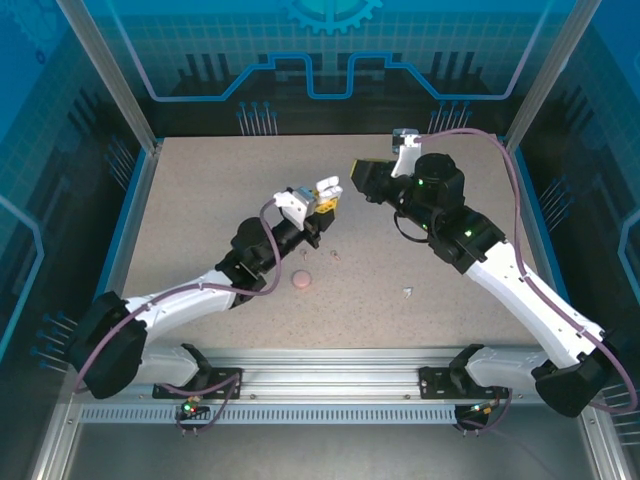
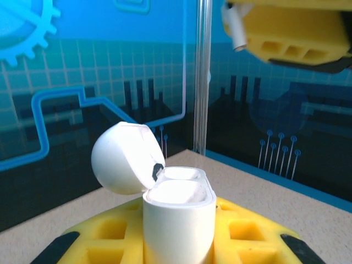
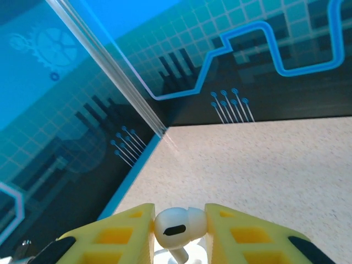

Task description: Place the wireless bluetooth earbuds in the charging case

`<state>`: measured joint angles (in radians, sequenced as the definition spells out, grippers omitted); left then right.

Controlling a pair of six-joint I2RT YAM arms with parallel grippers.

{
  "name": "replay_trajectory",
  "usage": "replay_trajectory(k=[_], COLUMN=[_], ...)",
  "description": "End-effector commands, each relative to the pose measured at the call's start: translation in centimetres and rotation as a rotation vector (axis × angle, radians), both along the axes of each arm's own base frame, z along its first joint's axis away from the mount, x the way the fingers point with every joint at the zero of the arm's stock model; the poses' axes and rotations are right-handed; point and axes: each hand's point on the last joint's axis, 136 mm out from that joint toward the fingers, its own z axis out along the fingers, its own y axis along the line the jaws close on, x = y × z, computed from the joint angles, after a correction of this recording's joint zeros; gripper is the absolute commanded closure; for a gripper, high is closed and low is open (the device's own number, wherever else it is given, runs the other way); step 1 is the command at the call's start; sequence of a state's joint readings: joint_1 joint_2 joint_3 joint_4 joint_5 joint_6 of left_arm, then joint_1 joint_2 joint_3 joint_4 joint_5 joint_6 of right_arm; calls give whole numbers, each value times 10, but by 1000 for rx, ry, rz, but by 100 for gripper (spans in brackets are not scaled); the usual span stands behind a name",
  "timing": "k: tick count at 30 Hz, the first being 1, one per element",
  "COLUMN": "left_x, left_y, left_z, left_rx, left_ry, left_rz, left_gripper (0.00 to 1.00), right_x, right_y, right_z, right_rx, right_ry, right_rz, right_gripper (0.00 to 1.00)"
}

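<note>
White glossy plastic charging case (image 2: pixel 179 220), lid open, stands lower centre, pinched upright by yellow left fingers (image 2: pixel 88 234), seemingly to present its sockets; right fingers (image 3: pixel 220 220) clamp a small white earbud (image 3: pixel 177 224).

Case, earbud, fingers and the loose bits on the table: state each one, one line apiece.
Case: lid open, gripped.
Earbud: gripped in the air, outside the case.
Left fingers: shut on case.
Right fingers: shut on earbud.
White piece: lying loose on table.
Pink lump: lying loose on table.
</note>
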<state>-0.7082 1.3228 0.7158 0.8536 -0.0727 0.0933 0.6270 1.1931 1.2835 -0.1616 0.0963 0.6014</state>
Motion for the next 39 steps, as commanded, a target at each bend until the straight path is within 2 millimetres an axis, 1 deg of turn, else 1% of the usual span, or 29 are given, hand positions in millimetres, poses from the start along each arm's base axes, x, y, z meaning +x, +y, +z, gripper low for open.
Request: replay_trajectory(k=[1, 5, 11, 16, 23, 29, 36, 39], left_x=[3, 8, 15, 19, 21, 22, 22, 22], left_y=[1, 0, 0, -5, -9, -10, -11, -10], left_z=[46, 62, 78, 86, 89, 87, 87, 88], left_rx=[-63, -86, -102, -107, -116, -120, -125, -129], left_ry=[-164, -225, -293, -316, -314, -303, -298, -298], left_rz=[63, 100, 147, 143, 133, 129, 126, 125], left_gripper=[100, 100, 100, 100, 100, 100, 100, 100], right_x=[-1, -5, -10, -10, -6, -4, -2, 0], right_y=[5, 5, 6, 9, 16, 25, 36, 38], right_z=[29, 37, 46, 49, 46, 42, 34, 31], right_rx=[75, 111, 136, 147, 163, 170, 169, 167], right_ry=[-98, -126, -156, -172, -166, -160, -139, -134], right_rz=[45, 54, 69, 78, 92, 109, 128, 129], right_gripper=[71, 71, 71, 71, 71, 72, 72, 72])
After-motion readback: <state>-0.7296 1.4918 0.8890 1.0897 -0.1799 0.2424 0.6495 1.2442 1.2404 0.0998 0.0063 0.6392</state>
